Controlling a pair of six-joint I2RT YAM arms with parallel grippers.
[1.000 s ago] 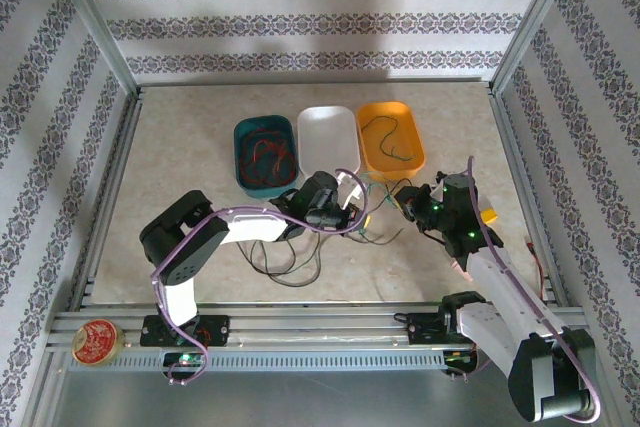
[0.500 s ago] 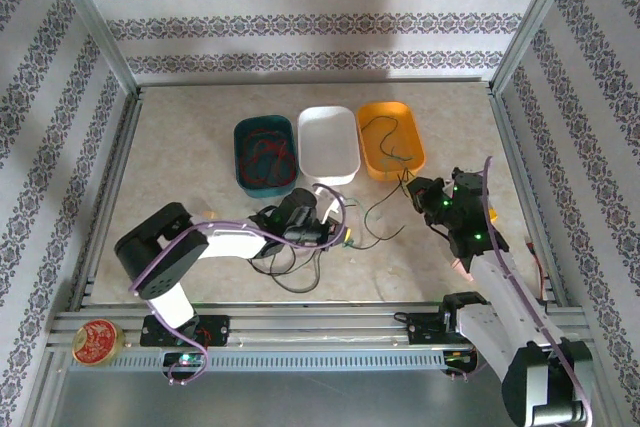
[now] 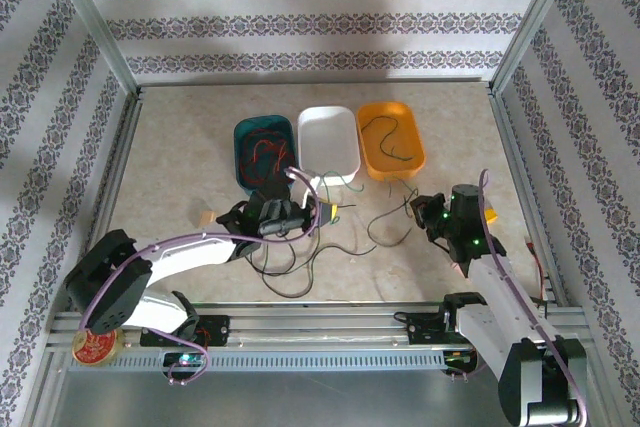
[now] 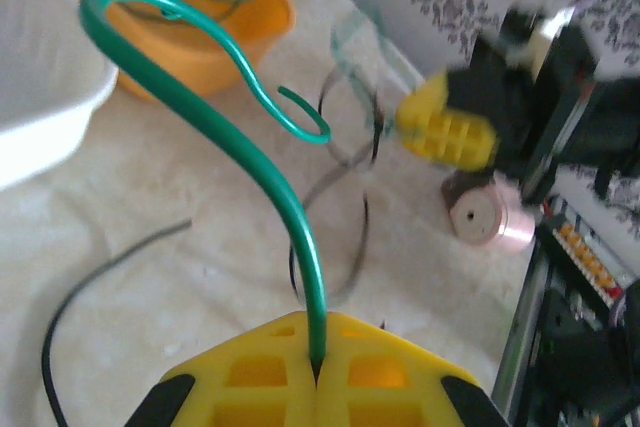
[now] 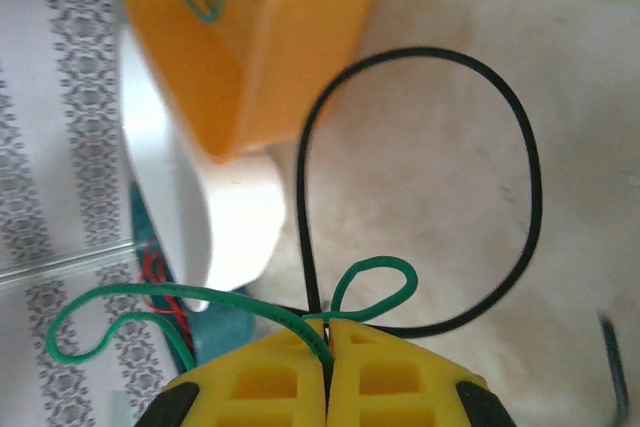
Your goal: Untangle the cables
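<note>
Thin green flexible cable [image 4: 297, 219] is pinched by the clenched left gripper [image 4: 316, 372] and right gripper [image 5: 327, 345] alike, presumably to be pulled free.

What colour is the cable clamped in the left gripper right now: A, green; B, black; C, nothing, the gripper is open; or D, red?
A: in the left wrist view the left gripper is shut on a green cable, which rises from between its yellow fingertips and curls away above the table.
</note>
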